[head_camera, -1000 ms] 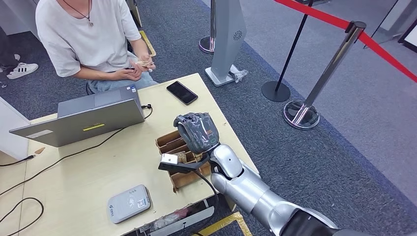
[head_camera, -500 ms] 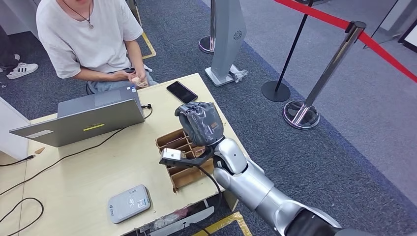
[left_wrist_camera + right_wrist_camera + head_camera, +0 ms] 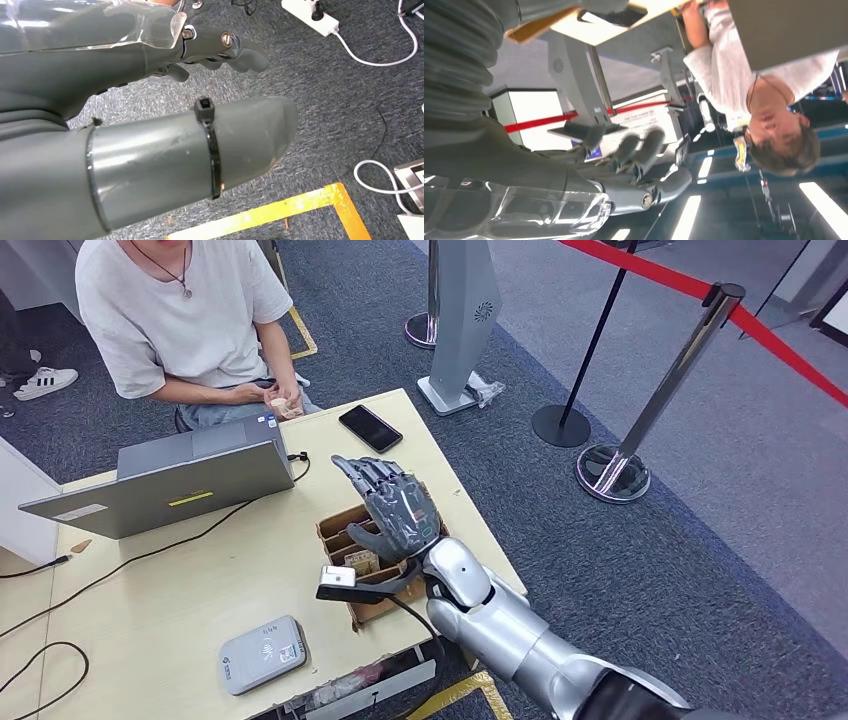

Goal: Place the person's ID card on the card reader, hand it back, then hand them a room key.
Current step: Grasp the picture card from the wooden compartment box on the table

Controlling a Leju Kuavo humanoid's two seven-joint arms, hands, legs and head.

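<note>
The person (image 3: 180, 315) sits across the table (image 3: 190, 580) holding a small pale thing (image 3: 281, 401) in both hands. We take it for the ID card, but it is too small to be sure. It is at the far table edge, well apart from the right hand (image 3: 393, 508).

That hand hovers over the cardboard tray (image 3: 338, 528) with its fingers spread wide and nothing in it. The tray's compartments hold card-like pieces (image 3: 362, 561), probably the room keys.

The card reader (image 3: 262, 653) lies flat near the robot's side of the table, with nothing on it. We judge the step to be taking a room key from the tray.

To do it well:
- Reach down into the tray, not out toward the person.
- Keep the hand open on the way down to a key card, and pinch only once it sits between thumb and fingers.
- Lift clear of the tray walls first, and mind the black cable (image 3: 190, 533) on the way to the person.

The left hand (image 3: 150, 65) hangs over the carpet, loosely open and holding nothing.
</note>
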